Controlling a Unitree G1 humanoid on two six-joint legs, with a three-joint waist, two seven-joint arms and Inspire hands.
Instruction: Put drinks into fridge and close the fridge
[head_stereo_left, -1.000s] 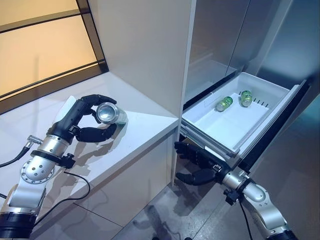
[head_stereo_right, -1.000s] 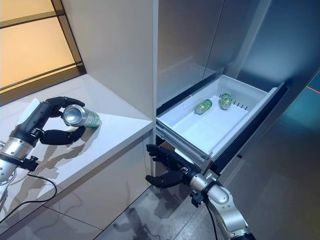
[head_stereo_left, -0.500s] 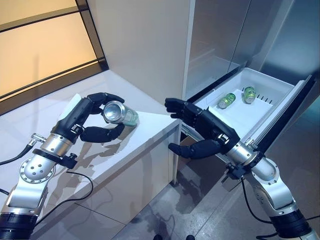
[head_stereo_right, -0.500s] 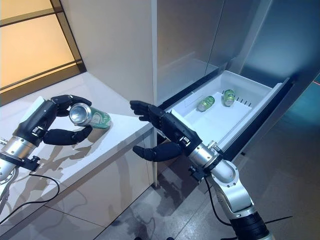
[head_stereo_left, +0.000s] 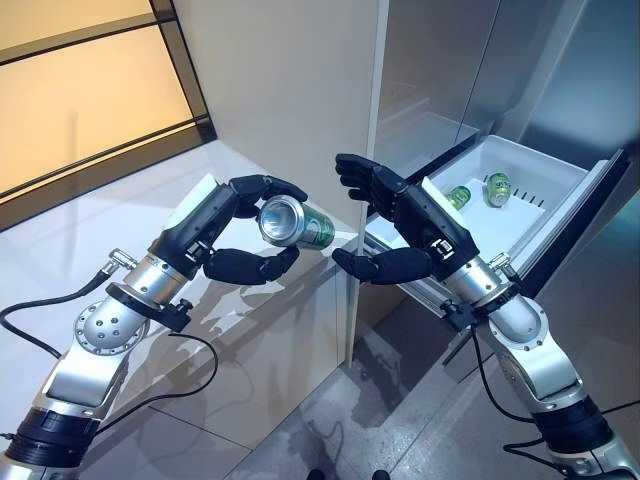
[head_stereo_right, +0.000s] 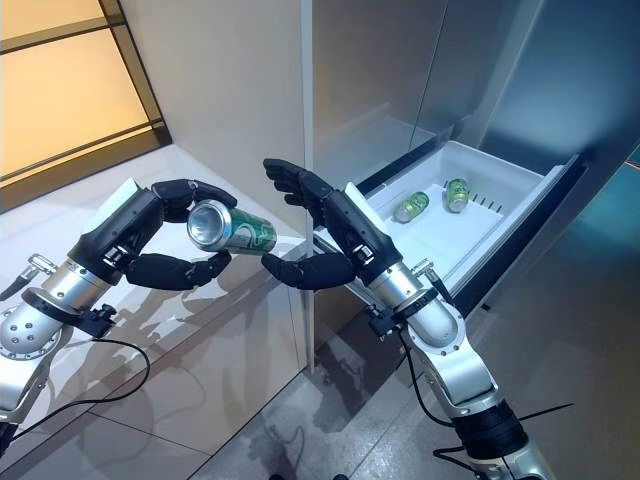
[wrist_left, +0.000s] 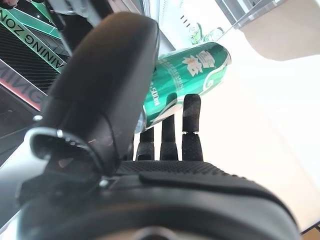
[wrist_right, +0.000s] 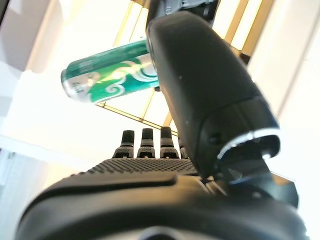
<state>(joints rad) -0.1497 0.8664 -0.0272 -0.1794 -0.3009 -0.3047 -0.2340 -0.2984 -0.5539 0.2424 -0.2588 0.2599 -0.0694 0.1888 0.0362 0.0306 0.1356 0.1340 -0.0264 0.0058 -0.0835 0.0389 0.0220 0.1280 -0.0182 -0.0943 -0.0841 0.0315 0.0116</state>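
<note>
My left hand (head_stereo_left: 205, 228) is shut on a green can (head_stereo_left: 296, 222), held on its side in the air past the white counter's (head_stereo_left: 120, 230) edge. The can also shows in the left wrist view (wrist_left: 192, 75), between thumb and fingers. My right hand (head_stereo_left: 428, 228) is open, fingers spread, just right of the can's far end, thumb below it; it does not grip the can, which also shows in the right wrist view (wrist_right: 112, 72). Behind it the fridge's white drawer (head_stereo_left: 505, 230) is pulled out with green cans (head_stereo_left: 459, 196) lying at its back.
A tall white cabinet wall (head_stereo_left: 290, 90) stands between the counter and the fridge's open compartment (head_stereo_left: 430, 90). The drawer's dark front (head_stereo_left: 585, 215) juts out to the right. Grey tiled floor (head_stereo_left: 390, 400) lies below.
My left hand has carried the can right, off the counter towards the fridge. My right hand has risen from under the drawer and now faces the can's end.
</note>
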